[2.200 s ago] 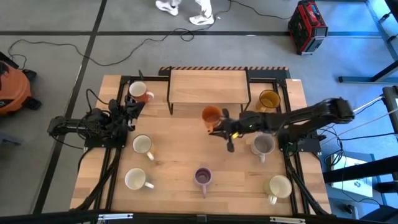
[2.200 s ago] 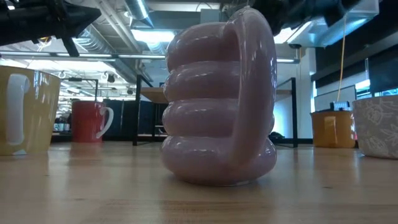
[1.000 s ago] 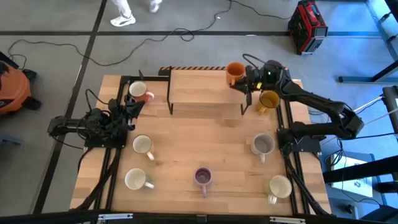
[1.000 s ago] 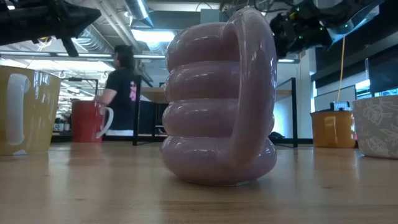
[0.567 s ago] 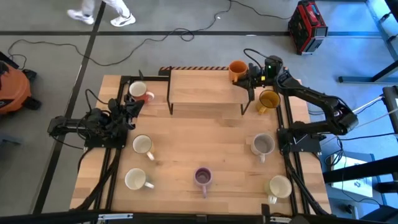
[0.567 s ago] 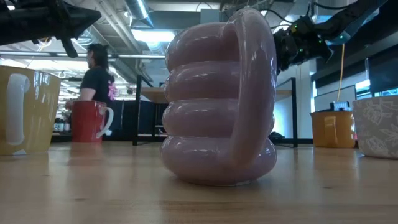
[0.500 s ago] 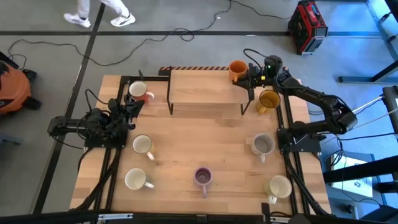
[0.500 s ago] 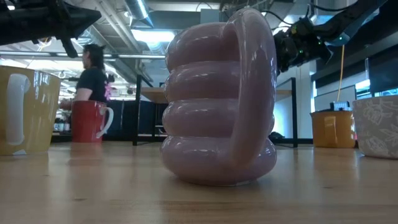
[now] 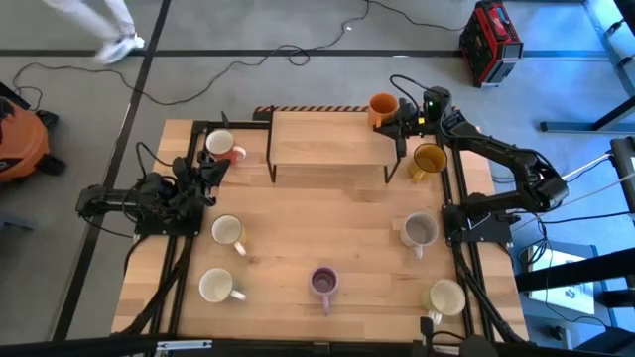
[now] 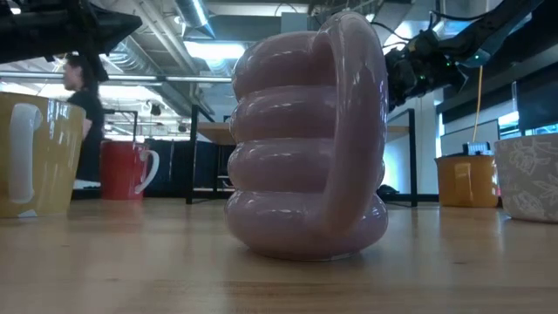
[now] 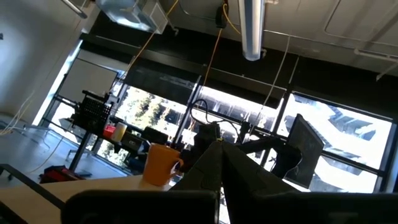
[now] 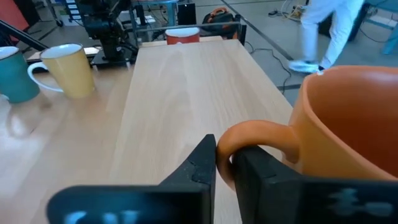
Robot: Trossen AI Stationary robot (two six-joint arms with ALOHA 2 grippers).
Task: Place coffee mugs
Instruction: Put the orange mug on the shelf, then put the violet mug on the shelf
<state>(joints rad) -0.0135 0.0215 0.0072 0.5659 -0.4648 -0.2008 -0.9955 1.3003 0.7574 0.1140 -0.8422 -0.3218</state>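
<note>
An orange mug (image 9: 381,104) stands upright at the far right corner of the raised wooden shelf (image 9: 327,139). My right gripper (image 9: 400,119) is beside it on the right, shut on its handle; the low view shows this gripper (image 10: 408,74) up high. My left gripper (image 9: 213,169) waits shut at the table's left edge, holding nothing. The other mugs stand on the table below: red-orange (image 9: 223,146), mustard (image 9: 429,159), grey (image 9: 420,230), purple (image 9: 324,282), one yellow, one teal and one cream (image 9: 216,286). My right gripper pinches the orange mug's handle (image 12: 249,138) between its two fingers (image 12: 202,163), which cross the loop on its outer curve. They come in nearly level from the table's right side. The mug stays upright, its base seemingly on the shelf top (image 11: 161,180).
The shelf's black legs (image 9: 389,169) stand just left of the mustard mug. In the low view the purple mug (image 10: 305,139) fills the foreground. A person (image 10: 83,105) walks in the room beyond the table. Bare wood lies in the table's middle (image 9: 317,218).
My right gripper has gone a long way across to the shelf's far right corner with the orange mug, which stays upright. The person behind the table has walked off toward the left.
</note>
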